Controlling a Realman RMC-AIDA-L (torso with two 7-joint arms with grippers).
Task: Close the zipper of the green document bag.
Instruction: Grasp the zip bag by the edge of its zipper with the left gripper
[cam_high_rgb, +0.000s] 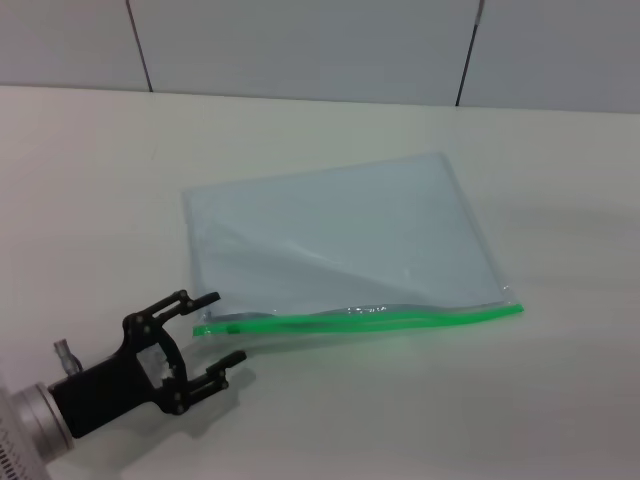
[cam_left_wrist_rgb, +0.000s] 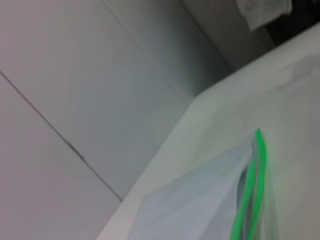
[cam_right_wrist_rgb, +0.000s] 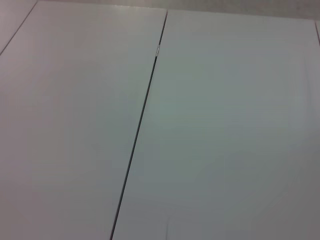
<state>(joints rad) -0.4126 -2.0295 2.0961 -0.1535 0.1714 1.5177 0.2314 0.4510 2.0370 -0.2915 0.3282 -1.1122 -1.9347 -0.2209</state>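
On the white table (cam_high_rgb: 90, 170), just ahead of the parted fingers of the left gripper (cam_high_rgb: 212, 328), lies the green document bag (cam_high_rgb: 340, 240), flat and slightly skewed, its pale translucent body stretching away from the fingertips toward the wall panels (cam_high_rgb: 300, 40). The zipper (cam_high_rgb: 400, 317) runs along the bag's near long edge as a bright green strip. Its closer end sits between the two black fingers (cam_high_rgb: 190, 302), or just past their tips; whether either finger touches it cannot be told. The fingers stand clearly apart, one above the strip's line and one below it, with nothing clamped between them. Near that end the strip looks darker, and along the middle the edge gapes a little, the two sides of the strip not lying together. The slider tab cannot be made out.

In the left wrist view the bag (cam_left_wrist_rgb: 200, 205) and the green zipper (cam_left_wrist_rgb: 252, 185) run away from the camera along the table edge, the strip showing as two lines with a gap between them.

The right wrist view shows only wall panels (cam_right_wrist_rgb: 225, 125) with a dark seam; the right gripper appears in no picture.
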